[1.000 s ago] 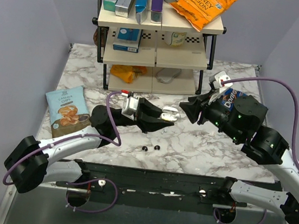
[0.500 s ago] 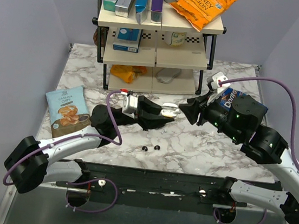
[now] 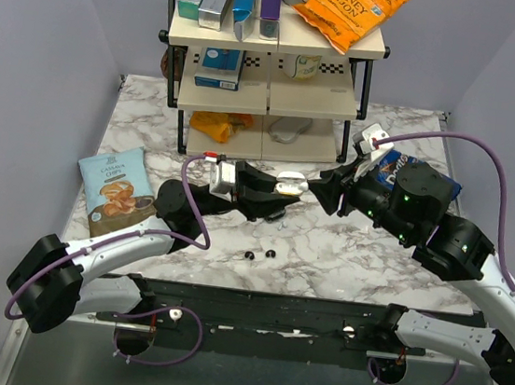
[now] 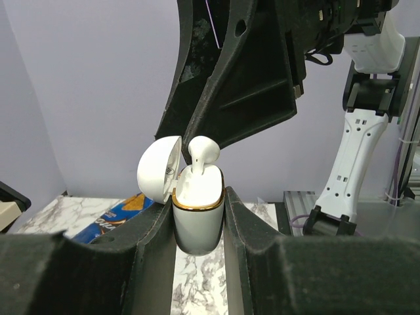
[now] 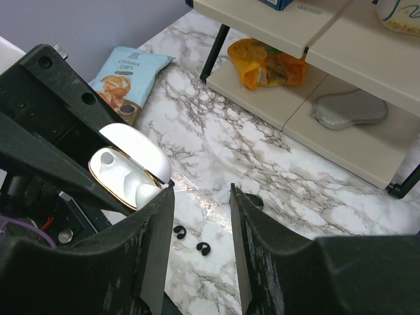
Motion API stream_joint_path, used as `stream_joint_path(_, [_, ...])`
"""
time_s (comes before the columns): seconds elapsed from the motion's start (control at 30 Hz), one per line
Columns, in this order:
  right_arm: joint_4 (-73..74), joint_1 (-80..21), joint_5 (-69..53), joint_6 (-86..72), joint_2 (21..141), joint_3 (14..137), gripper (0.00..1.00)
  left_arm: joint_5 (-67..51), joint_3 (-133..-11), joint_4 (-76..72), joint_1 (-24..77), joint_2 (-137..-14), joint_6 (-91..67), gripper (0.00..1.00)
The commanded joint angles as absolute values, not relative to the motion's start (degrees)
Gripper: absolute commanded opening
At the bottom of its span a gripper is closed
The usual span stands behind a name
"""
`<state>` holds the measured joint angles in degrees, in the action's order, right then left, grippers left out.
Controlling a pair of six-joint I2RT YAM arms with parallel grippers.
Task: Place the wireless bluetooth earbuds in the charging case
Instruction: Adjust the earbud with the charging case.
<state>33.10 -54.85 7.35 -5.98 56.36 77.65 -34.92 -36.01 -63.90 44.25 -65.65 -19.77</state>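
Charging case (image 4: 197, 210), white with a gold rim, stands upright, pinched between my left fingers (image 4: 157, 239) and lifted above the middle of the desk (image 3: 372, 254). Its lid (image 4: 157, 174) hangs open to one side. One white earbud (image 4: 202, 152) stands in a socket, its rounded head poking above the rim; the socket beside it is a bare hollow. My right fingers (image 5: 262, 249) are spread with nothing between them, their tips close at the open case; I cannot tell whether they touch it. Two small black pieces (image 3: 271, 252) lie on the desk close to its near edge.
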Motion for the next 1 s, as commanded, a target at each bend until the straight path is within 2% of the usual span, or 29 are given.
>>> stream_joint_path(0.0, [33.31,-55.37,4.13,-6.59,56.51,78.22,0.49,-33.22,-37.53,-64.16,43.86,-65.13,-18.63,0.0])
stream_joint_path(0.67, [33.22,-56.51,1.05,-6.77,57.3,78.93,0.5,-32.78,-39.37,-63.1,43.51,-67.94,-18.28,0.0])
stream_joint_path(0.97, [34.1,-56.43,8.26,-4.66,54.06,78.31,0.52,-35.85,-37.27,-68.99,38.94,-66.8,-25.22,0.0])
